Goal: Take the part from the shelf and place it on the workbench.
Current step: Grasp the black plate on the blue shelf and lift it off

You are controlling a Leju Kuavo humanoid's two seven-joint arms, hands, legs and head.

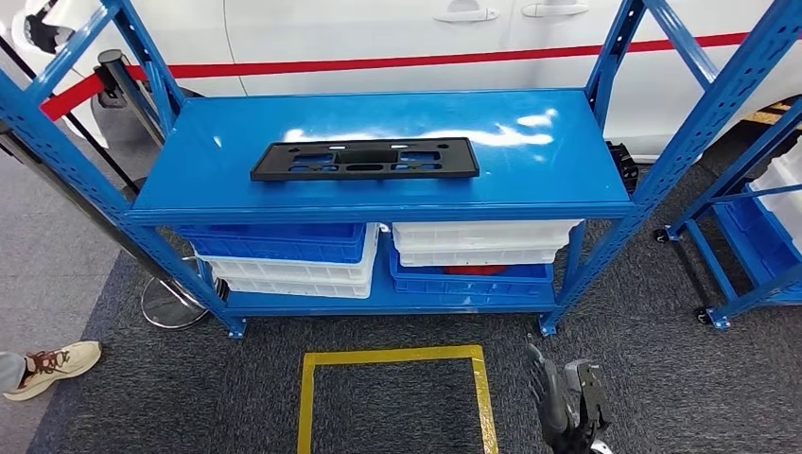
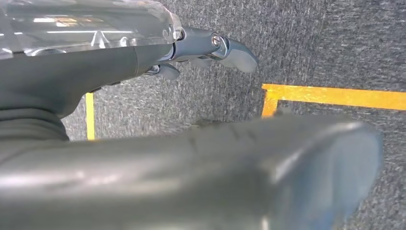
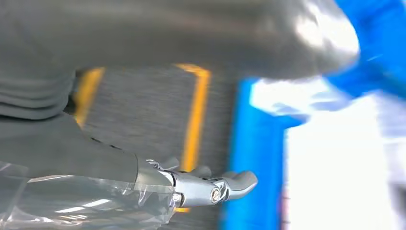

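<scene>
A flat black plastic part (image 1: 365, 158) with several cut-outs lies lengthwise on the top board of the blue shelf (image 1: 549, 184), a little left of the middle. Low at the front right, over the carpet, my right hand (image 1: 569, 397) hangs well short of the shelf and holds nothing. In the right wrist view that right hand (image 3: 72, 148) has its fingers (image 3: 230, 184) stretched out, with blurred blue shelf parts beyond. My left hand (image 2: 110, 67) hangs over the carpet with its fingers (image 2: 230, 48) extended and its thumb (image 2: 249, 163) apart, empty.
Blue and white bins (image 1: 284, 255) (image 1: 482, 251) are stacked on the lower shelf. A yellow taped square (image 1: 392, 356) marks the carpet before it. A white car (image 1: 378, 38) stands behind, a second blue rack (image 1: 757, 236) at right, a stanchion base (image 1: 175, 303) and a person's shoe (image 1: 57, 364) at left.
</scene>
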